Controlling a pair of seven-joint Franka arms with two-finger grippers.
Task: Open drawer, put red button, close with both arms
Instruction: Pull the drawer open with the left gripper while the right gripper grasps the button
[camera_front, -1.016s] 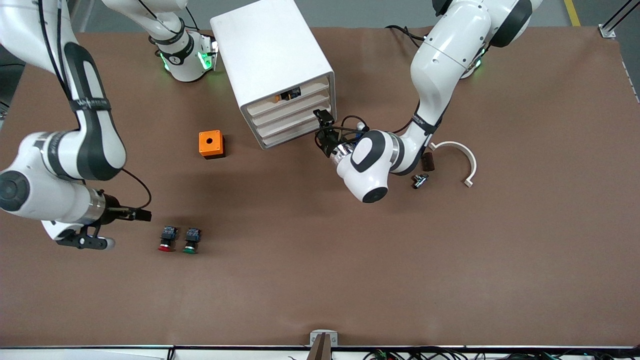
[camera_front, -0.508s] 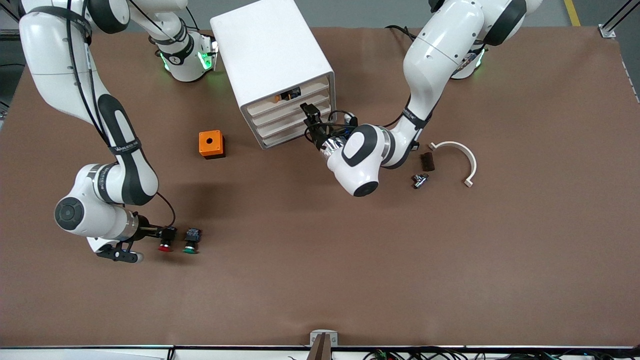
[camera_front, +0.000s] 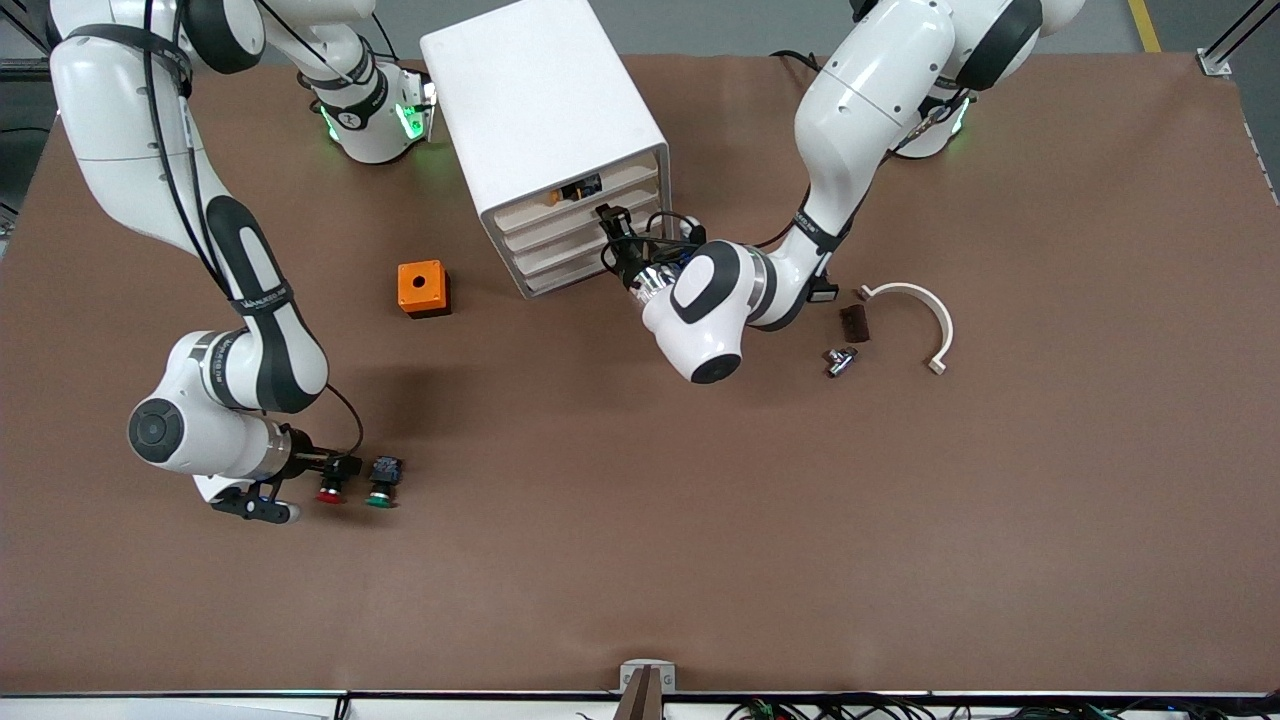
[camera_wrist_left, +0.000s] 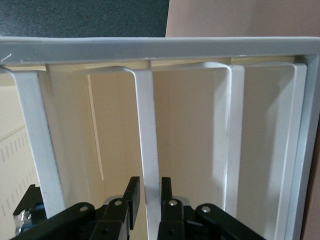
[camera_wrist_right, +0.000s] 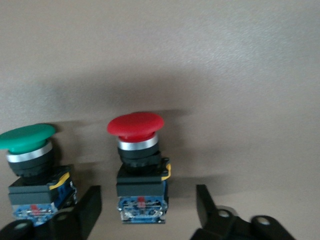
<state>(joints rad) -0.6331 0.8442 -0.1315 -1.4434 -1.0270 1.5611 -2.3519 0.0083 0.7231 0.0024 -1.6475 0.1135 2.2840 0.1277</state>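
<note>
Left gripper (camera_wrist_left: 146, 200): I see its fingers (camera_wrist_left: 131, 196) pinched on a thin white drawer lip, one on each side, almost touching it. In the front view the left gripper (camera_front: 612, 228) sits against the cabinet (camera_front: 545, 130) front at the drawer (camera_front: 570, 232), second of four from the top; which lip is pinched I can't tell for sure from the wrist view. All four fronts look pushed in.

Right gripper (camera_wrist_right: 147, 210): fingers (camera_wrist_right: 89, 205) spread apart, straddling the body of the red button (camera_wrist_right: 137, 165) with gaps on both sides, not gripping. The red button (camera_front: 333, 480) stands on the table (camera_front: 700, 520) between those fingers, well apart from the cabinet and nearer the front camera, at the right arm's end. The right gripper (camera_front: 335, 468) is low at the table there.

Just beside the red button, outside the right fingers, stands the green button (camera_wrist_right: 31, 170), also seen in the front view (camera_front: 382, 482).

Farther out: orange box (camera_front: 422, 288) on the table between the buttons and the cabinet. Near the left arm's elbow lie a white curved piece (camera_front: 941, 311), a small dark block (camera_front: 853, 322) and a small metal part (camera_front: 838, 360).
</note>
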